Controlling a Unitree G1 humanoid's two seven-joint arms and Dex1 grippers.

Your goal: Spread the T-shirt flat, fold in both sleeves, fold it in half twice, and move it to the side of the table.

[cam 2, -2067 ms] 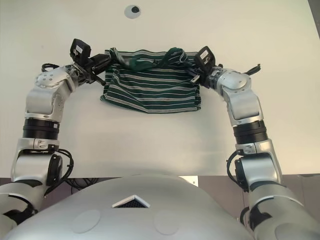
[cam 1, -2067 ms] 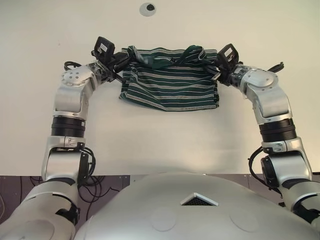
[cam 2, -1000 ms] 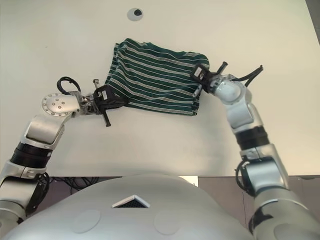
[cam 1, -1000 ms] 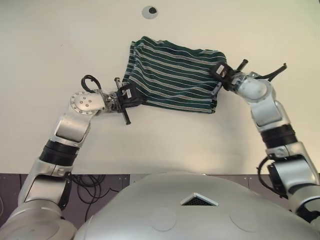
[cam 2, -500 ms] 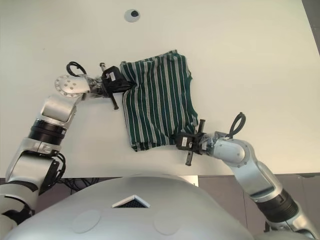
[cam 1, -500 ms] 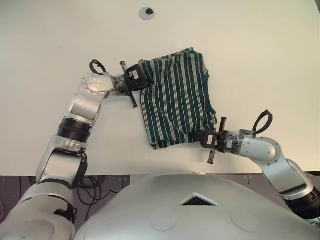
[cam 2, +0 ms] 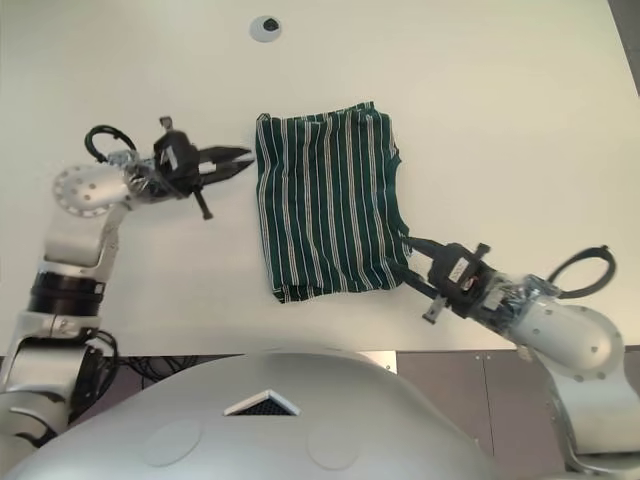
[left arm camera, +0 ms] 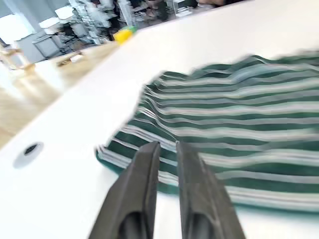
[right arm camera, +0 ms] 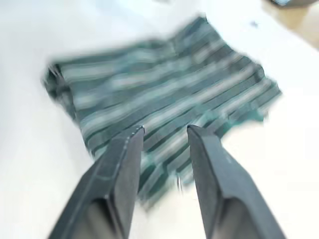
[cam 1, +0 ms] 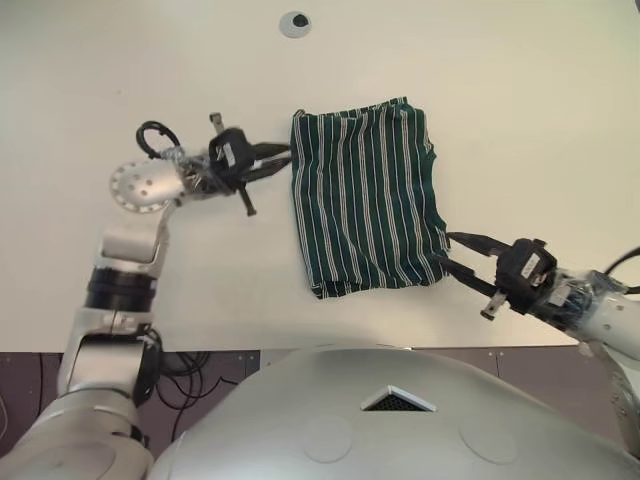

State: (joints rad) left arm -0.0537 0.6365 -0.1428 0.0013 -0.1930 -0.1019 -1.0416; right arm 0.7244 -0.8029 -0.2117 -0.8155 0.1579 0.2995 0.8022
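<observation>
The folded green T-shirt (cam 1: 365, 195) with white stripes lies flat on the white table (cam 1: 520, 120), its stripes running away from me. My left gripper (cam 1: 283, 157) hovers just off the shirt's far left corner, open by a narrow gap with nothing between its fingers (left arm camera: 145, 164); the left wrist view has the shirt (left arm camera: 239, 119) right beyond its tips. My right gripper (cam 1: 447, 250) sits at the shirt's near right corner, open and empty. In the right wrist view its fingers (right arm camera: 122, 164) frame the shirt (right arm camera: 164, 94) just ahead.
A small round grey disc (cam 1: 295, 22) is set into the table at the far side. The table's front edge (cam 1: 250, 349) runs close below the shirt. Bare table surface lies to the left and right of the shirt.
Both grippers have let go of the shirt corners and drawn back, the left one leftward, the right one rightward. The shirt now rests flat on the table.
</observation>
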